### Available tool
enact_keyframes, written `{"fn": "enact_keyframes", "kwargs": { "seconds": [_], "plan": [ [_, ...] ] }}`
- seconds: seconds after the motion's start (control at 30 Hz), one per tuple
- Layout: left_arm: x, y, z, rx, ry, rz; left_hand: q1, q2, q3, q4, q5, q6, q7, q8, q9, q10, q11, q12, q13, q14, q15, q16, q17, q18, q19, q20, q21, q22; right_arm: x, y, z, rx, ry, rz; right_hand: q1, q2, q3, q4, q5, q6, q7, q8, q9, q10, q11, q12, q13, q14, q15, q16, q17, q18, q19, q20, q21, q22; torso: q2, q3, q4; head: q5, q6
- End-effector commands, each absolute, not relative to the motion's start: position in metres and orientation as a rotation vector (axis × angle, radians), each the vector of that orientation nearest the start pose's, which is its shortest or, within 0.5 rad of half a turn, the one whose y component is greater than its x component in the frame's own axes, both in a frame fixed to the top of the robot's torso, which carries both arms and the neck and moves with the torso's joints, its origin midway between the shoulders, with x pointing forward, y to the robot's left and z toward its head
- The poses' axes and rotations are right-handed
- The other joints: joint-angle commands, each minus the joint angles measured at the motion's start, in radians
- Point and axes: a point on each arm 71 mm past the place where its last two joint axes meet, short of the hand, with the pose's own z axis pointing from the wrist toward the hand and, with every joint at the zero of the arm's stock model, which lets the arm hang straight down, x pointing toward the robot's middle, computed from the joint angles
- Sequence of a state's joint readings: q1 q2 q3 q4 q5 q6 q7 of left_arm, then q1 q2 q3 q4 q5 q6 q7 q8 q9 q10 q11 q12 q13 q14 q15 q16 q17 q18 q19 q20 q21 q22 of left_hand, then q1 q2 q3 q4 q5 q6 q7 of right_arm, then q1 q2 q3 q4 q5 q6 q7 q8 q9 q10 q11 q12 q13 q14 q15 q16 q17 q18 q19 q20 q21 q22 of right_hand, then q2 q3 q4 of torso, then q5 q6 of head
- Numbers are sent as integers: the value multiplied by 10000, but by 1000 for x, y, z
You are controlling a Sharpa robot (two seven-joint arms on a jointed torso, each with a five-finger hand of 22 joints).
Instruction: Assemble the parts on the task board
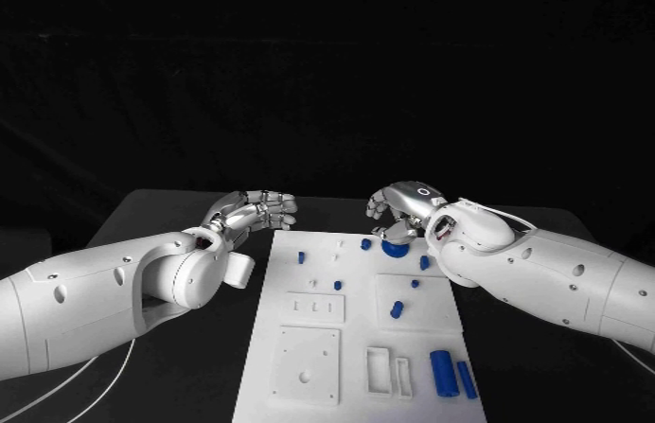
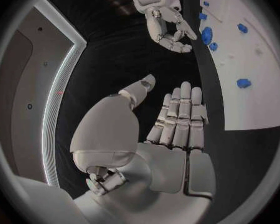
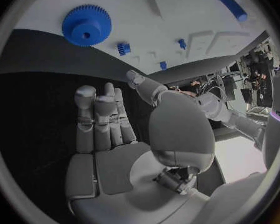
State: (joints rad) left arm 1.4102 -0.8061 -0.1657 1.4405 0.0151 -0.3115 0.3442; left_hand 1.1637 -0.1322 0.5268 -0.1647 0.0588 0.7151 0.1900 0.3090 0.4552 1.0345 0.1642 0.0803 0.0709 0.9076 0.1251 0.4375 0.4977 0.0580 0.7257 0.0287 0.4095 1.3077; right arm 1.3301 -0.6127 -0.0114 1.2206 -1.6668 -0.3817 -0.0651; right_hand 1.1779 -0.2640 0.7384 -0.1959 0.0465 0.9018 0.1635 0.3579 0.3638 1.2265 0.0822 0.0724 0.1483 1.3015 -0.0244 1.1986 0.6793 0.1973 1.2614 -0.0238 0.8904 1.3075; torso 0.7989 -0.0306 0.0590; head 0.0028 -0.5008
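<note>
backdrop: black | table: black | floor: possibly pale

White task board on a black tabletop; blue gear and blue parts; silver robot hands.

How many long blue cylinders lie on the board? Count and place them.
2. A thick long blue cylinder and a thinner one lie side by side at the white task board's near right corner. Others may be hidden.
</note>
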Motion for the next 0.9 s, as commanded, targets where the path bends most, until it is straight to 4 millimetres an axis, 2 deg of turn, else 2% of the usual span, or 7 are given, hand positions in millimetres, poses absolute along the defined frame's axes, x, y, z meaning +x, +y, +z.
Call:
{"fn": "enact_keyframes", "kwargs": {
  "seconds": [0.03, 0.23, 0.53, 0.67, 0.83, 0.87, 0.9],
  "plan": [
    [524, 215, -124, -9909, 14181, -14852, -127, -3, 0, -54, 41, 80, 96, -56, -9, 63, -17, -59, -8, 17, 51, -59, 16, 95, -32, 7, 25, 201, 556, -156, -117, -4931, 13750, 4497, 133, -12, -3, -102, 43, 31, -76, 21, 18, 118, 17, 25, 30, -26, -47, 55, -24, 645, -11, -42, 4, 166, -6, -9, -4, -14, -3],
    [525, 215, -124, -9907, 14191, -14854, -131, 0, 3, -58, 41, 80, 96, -57, -10, 64, -17, -61, -8, 18, 51, -60, 17, 95, -32, 7, 26, 201, 554, -149, -121, -5427, 13700, 4166, -15, -97, -304, -175, 32, 206, -128, 131, 80, 526, -141, 232, 316, -23, -184, 93, -46, 645, 12, -9, 82, 195, -5, -4, 11, -41, -10],
    [525, 215, -124, -9901, 14212, -14871, -138, 5, 5, -61, 40, 82, 96, -57, -12, 65, -16, -64, -8, 20, 51, -62, 19, 95, -31, 8, 28, 201, 551, -141, -130, -6103, 13825, 3780, -157, -128, -776, -364, 21, 288, -164, 197, 137, 654, -225, 337, 692, -45, -279, 158, -33, 645, -26, -67, 163, 202, -7, -4, 13, -55, -31],
    [525, 214, -124, -9898, 14222, -14879, -142, 7, 6, -63, 40, 82, 96, -58, -13, 65, -15, -66, -8, 21, 51, -63, 20, 95, -31, 8, 28, 201, 551, -138, -134, -6492, 13929, 3477, -103, -122, -1029, -526, 27, 335, -225, 241, 186, 1121, -435, 845, 1435, -112, -477, 126, -55, 645, -88, -97, 260, 215, -5, -1, 25, -54, -23],
    [526, 214, -125, -9904, 14215, -14864, -146, 9, 8, -67, 39, 81, 97, -59, -15, 65, -14, -68, -9, 22, 51, -65, 22, 95, -30, 8, 29, 201, 552, -137, -137, -6777, 13972, 3168, 120, -161, -1022, -651, 1, 163, -481, 156, 211, 861, -715, 2413, 4279, -89, -735, 109, -84, 645, -146, -74, 430, 187, -9, -6, 22, -51, -24],
    [526, 214, -124, -9901, 14218, -14869, -146, 9, 8, -67, 39, 81, 97, -59, -15, 65, -14, -69, -9, 22, 51, -65, 22, 95, -31, 8, 29, 201, 553, -137, -137, -6855, 13988, 3079, 239, -101, -892, -699, 136, 129, -518, 129, 218, 257, -862, 3917, 6253, -10, -731, 210, -34, 630, -146, -62, 487, 188, -10, -7, 19, -48, -25],
    [526, 214, -125, -9899, 14221, -14873, -147, 10, 9, -68, 40, 81, 97, -59, -15, 65, -14, -69, -9, 22, 51, -65, 22, 95, -31, 8, 29, 201, 554, -137, -138, -6864, 14030, 3047, 141, -189, -895, -682, 51, 126, -502, 123, 222, -182, -804, 4414, 6831, -75, -807, 213, -13, 641, -158, -63, 528, 205, -9, -9, 18, -48, -26]
  ]
}}
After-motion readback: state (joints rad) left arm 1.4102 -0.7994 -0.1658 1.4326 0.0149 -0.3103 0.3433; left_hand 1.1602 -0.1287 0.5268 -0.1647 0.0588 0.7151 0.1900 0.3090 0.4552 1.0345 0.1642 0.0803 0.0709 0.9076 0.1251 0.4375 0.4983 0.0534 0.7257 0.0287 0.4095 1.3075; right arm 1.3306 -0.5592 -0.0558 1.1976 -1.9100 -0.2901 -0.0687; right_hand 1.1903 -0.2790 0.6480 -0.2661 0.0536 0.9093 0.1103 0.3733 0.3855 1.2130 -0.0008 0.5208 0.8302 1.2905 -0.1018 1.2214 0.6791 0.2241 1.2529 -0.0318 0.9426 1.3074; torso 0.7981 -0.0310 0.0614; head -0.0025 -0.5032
